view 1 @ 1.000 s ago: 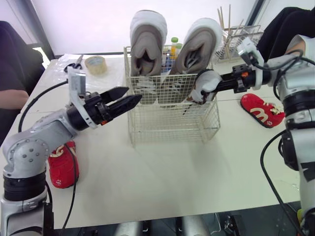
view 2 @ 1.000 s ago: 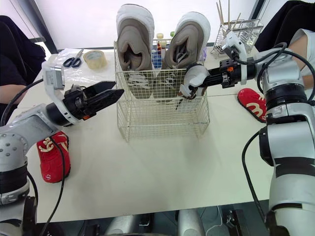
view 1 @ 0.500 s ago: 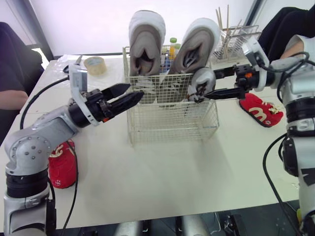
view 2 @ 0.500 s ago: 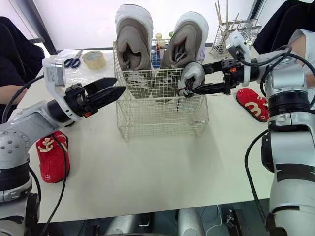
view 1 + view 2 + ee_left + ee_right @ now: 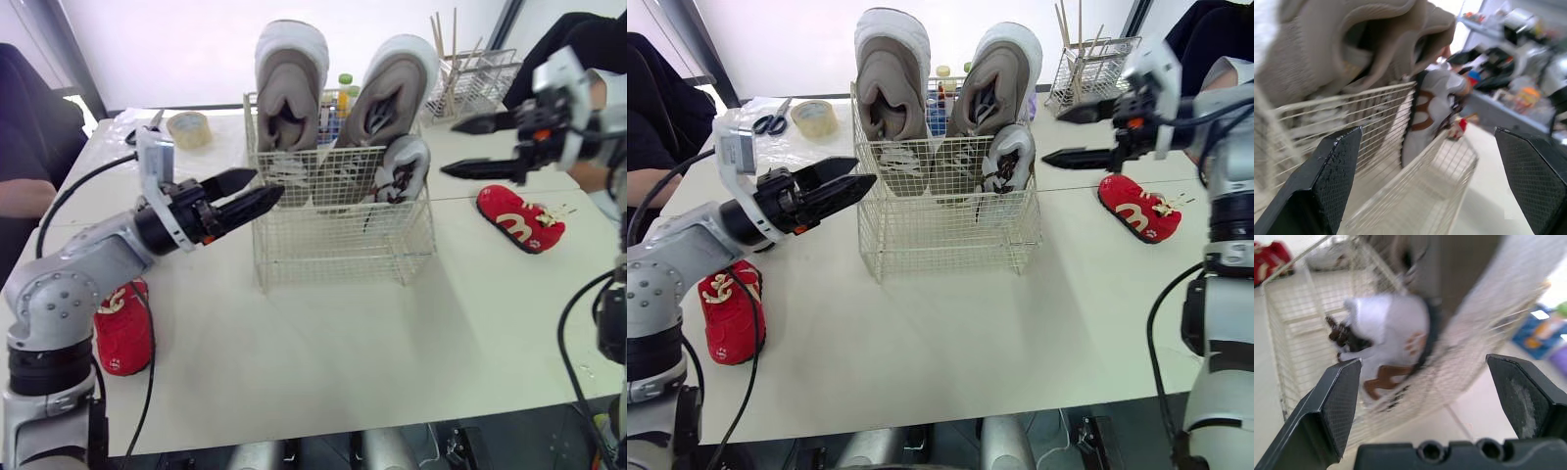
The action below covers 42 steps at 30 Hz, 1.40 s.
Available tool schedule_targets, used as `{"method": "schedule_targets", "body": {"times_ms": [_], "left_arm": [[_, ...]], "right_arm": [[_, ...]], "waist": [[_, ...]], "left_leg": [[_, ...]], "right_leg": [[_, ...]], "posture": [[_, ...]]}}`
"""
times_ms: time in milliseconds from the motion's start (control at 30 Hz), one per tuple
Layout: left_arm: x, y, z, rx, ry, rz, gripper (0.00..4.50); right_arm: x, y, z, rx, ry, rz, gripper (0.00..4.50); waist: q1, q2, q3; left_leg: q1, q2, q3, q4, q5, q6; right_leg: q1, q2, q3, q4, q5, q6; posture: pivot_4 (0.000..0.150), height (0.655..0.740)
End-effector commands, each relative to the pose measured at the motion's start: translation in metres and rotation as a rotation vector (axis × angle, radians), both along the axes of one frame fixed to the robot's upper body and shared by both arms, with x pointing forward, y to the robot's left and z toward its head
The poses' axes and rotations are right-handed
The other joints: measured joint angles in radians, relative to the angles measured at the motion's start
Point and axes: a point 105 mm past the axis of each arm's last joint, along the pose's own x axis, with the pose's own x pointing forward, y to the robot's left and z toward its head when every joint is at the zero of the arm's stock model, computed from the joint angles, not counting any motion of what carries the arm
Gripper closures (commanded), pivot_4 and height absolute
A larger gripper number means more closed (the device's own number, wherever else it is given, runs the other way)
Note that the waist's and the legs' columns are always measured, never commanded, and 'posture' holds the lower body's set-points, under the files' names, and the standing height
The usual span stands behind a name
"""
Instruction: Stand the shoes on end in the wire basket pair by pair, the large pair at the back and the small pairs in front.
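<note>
As it leans slightly, small shoe (image 5: 405, 168) stands upright.

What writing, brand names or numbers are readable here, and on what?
"m": a white mark shaped like that letter, on the right red shoe lying on the table.
On the left red shoe: white marks, too small to read.
On the small grey shoe in the wire basket: a brown shape, not legible.
On the bottles behind it: labels too small to read.

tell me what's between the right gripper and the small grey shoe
Just the side wall of the wire basket, then bare table, in the left eye view.
</note>
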Motion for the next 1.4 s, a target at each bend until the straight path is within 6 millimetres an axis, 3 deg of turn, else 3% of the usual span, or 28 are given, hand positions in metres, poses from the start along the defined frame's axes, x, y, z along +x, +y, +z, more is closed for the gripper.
{"method": "schedule_targets", "body": {"times_ms": [33,67,233,433,733,933,1400], "left_arm": [[0.003,0.029,0.017,0.050,-0.073,0.153,0.00],[0.005,0.036,0.017,0.066,-0.072,0.194,0.00],[0.047,0.118,0.023,0.189,0.006,0.634,0.00],[0.083,0.174,-0.002,0.302,0.188,0.889,0.00],[0.112,0.196,-0.049,0.376,0.341,0.910,0.00],[0.122,0.210,-0.058,0.360,0.348,0.971,0.00],[0.133,0.193,-0.111,0.358,0.458,0.984,0.00]], "right_arm": [[-0.031,0.019,0.033,0.048,-0.111,0.099,0.06],[-0.038,0.026,0.036,0.057,-0.116,0.134,0.06],[-0.084,0.095,0.038,0.064,-0.142,0.445,0.06],[-0.104,0.133,0.010,0.044,-0.079,0.619,0.06],[-0.105,0.143,0.003,0.064,-0.071,0.643,0.06],[-0.105,0.144,0.001,0.064,-0.063,0.627,0.06],[-0.110,0.145,0.005,0.048,-0.061,0.604,0.06]], "waist": [[-0.002,0.000,0.000],[-0.004,0.000,0.000],[-0.002,0.001,0.000],[0.019,-0.002,-0.001],[0.020,-0.003,-0.001],[0.016,-0.004,-0.001],[0.022,-0.005,-0.001]], "left_leg": [[0.000,0.000,0.000,0.000,0.000,0.000],[0.000,0.000,0.000,-0.001,0.000,0.000],[0.001,0.001,0.000,-0.003,0.000,0.001],[0.002,-0.001,-0.001,-0.001,-0.001,0.002],[0.000,-0.001,0.000,0.002,0.002,0.001],[-0.001,0.000,0.000,0.002,0.001,0.003],[-0.001,0.000,0.000,0.006,-0.002,0.007]], "right_leg": [[0.000,0.000,0.000,0.000,0.000,0.000],[0.000,0.000,0.000,0.000,0.000,0.000],[-0.003,0.001,0.000,0.006,-0.001,-0.002],[-0.001,0.000,-0.001,0.006,-0.001,-0.002],[-0.002,0.000,-0.001,0.007,-0.001,-0.002],[-0.004,0.000,-0.001,0.008,-0.001,-0.002],[-0.002,-0.001,-0.001,0.009,-0.001,-0.002]], "posture": [[0.150,0.7400],[0.150,0.7400],[0.150,0.7400],[0.150,0.7400],[0.150,0.7400],[0.150,0.7400],[0.150,0.7400]]}}
